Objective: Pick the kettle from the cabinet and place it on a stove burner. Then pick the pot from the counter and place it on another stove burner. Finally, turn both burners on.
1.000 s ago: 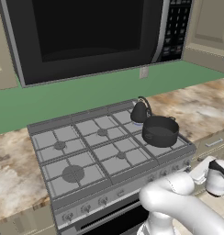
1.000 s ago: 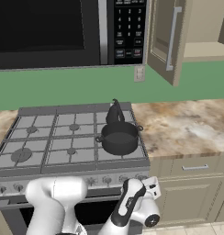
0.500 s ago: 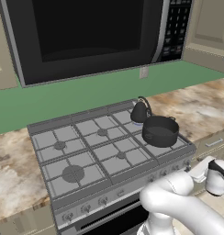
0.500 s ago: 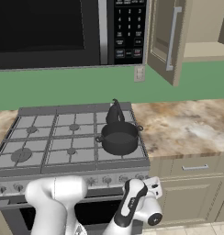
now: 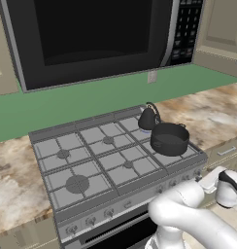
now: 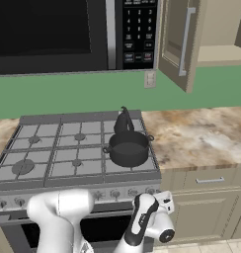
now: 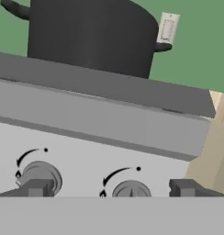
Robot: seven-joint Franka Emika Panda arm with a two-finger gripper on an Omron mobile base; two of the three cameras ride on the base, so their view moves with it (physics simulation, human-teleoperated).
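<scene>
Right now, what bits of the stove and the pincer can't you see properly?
- Knobs: hand view, lower halves cut off at the bottom, so how they are turned is unclear.
- Pincer: hand view shows just its fingertips, standing wide apart.
- Kettle: right base view, its base hidden behind the pot.
- Flames: no view lets me tell whether the burners are lit.
- Cabinet: its inside barely shows past the open door.

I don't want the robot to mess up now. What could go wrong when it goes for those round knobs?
The open gripper frames one round grey knob, with another by its left fingertip, so it might turn the wrong one. The wide dark-grey pot and small black kettle stand close together, so lit burners could heat both.
</scene>
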